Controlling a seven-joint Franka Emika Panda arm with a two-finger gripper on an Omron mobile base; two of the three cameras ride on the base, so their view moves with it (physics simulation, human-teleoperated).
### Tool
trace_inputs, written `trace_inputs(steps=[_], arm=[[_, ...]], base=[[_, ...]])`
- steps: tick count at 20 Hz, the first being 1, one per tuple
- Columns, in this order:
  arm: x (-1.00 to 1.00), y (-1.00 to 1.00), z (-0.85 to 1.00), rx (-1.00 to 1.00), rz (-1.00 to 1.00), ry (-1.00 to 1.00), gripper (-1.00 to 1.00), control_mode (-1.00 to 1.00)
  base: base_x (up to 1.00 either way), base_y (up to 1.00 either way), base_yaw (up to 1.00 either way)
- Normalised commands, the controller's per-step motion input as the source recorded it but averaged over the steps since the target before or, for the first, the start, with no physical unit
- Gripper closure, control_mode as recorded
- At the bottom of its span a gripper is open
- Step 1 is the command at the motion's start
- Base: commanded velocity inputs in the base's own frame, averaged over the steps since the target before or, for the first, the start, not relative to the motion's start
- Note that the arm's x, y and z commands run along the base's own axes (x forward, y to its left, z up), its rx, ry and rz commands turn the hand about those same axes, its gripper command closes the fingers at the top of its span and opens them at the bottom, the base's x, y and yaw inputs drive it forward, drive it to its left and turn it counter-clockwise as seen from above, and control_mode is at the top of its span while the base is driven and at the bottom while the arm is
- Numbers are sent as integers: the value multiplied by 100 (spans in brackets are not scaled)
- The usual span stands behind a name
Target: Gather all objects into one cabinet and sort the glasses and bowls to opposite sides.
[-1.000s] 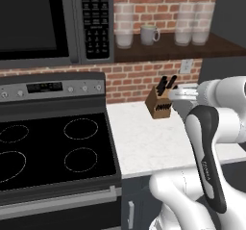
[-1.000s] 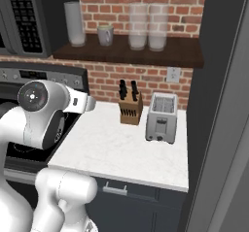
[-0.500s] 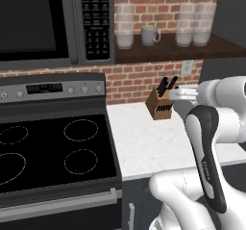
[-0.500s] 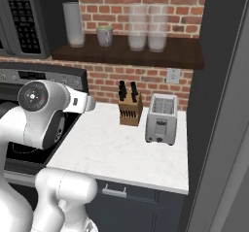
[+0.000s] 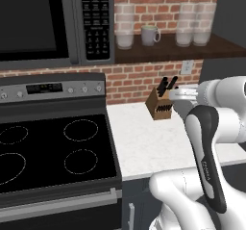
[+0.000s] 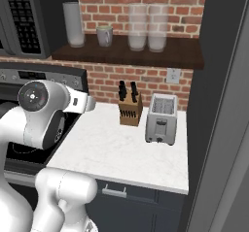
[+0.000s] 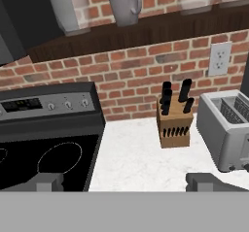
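Gripper (image 7: 124, 181) fingers stand spread wide and empty, low over the white marble counter (image 7: 141, 163), facing the brick wall. Ahead of them sits a wooden knife block (image 7: 174, 122) with black handles, a silver toaster (image 7: 227, 129) just to its right and the black stove (image 7: 46, 156) to the left. Above, on the open wooden shelf (image 6: 131, 54), a pale grey mug (image 6: 104, 35) stands between a tall clear glass (image 6: 74, 24) and clear tall glasses (image 6: 147, 28) side by side.

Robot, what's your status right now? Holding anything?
Pincer open, holding nothing, hovering above the white counter. Grey mug on the wooden shelf, untouched. Knife block and toaster stand below the shelf.
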Motion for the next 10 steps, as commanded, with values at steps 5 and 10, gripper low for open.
trace_inputs(steps=[5,10], arm=[[3,-2,50,0,0,0,-100,-100],[21,-5,68,0,0,0,-100,-100]], base=[[0,0,0],[0,0,0]])
